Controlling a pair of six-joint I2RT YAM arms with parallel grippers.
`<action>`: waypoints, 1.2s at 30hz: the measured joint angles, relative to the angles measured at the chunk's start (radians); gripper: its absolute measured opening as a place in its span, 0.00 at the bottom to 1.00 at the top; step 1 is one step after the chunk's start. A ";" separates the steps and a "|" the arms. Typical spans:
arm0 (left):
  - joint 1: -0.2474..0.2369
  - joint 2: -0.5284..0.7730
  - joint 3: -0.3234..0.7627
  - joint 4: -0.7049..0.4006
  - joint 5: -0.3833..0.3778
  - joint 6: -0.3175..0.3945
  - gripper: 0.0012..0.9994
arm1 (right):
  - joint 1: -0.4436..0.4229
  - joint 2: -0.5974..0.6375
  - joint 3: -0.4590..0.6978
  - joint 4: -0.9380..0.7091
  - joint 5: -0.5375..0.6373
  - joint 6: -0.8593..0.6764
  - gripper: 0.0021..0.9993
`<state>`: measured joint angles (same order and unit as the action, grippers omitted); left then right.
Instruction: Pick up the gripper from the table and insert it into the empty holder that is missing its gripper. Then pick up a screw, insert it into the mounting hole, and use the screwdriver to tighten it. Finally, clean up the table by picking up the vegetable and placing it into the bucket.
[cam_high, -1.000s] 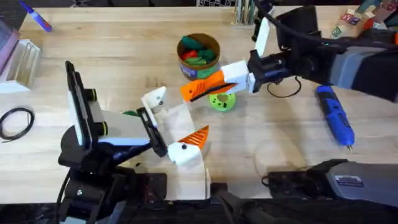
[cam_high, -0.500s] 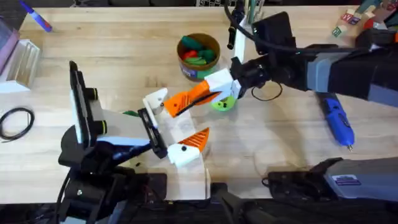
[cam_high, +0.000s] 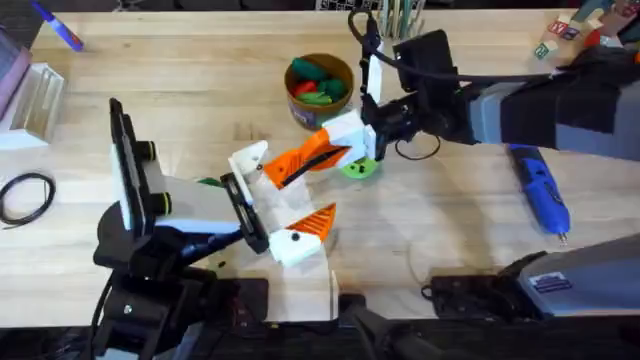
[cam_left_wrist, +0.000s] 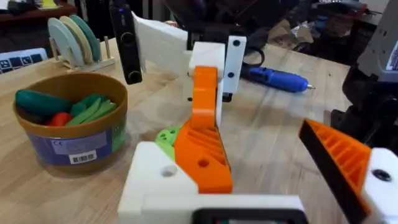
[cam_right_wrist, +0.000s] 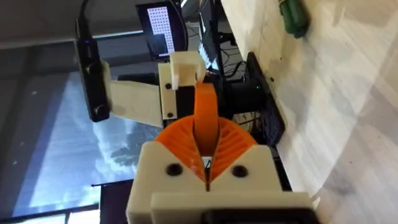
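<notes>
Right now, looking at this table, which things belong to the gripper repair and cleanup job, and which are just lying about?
Part of the job:
- orange gripper wedge, being set against the holder
- white holder
- blue screwdriver
- dark green vegetable
- bucket

Just lying about:
- marker pen
- black cable loop
- clear box
- plate rack

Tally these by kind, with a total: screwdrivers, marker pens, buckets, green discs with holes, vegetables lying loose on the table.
screwdriver: 1
marker pen: 1
bucket: 1
green disc: 1
vegetable loose on the table: 1
Total: 5
</notes>
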<state>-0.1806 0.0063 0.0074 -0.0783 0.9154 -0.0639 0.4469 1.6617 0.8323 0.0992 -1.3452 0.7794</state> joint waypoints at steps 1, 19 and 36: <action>0.000 0.000 0.000 0.000 -0.003 0.000 0.99 | 0.000 0.001 0.000 0.024 -0.004 0.013 0.01; 0.009 -0.001 0.000 0.003 -0.043 -0.007 0.99 | 0.030 0.001 0.000 0.212 0.046 0.186 0.01; 0.030 0.014 0.000 0.007 -0.153 -0.050 0.99 | 0.073 0.088 0.025 0.353 0.109 0.215 0.01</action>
<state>-0.1505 0.0207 0.0074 -0.0711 0.7627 -0.1143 0.5198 1.7501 0.8578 0.4526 -1.2362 0.9939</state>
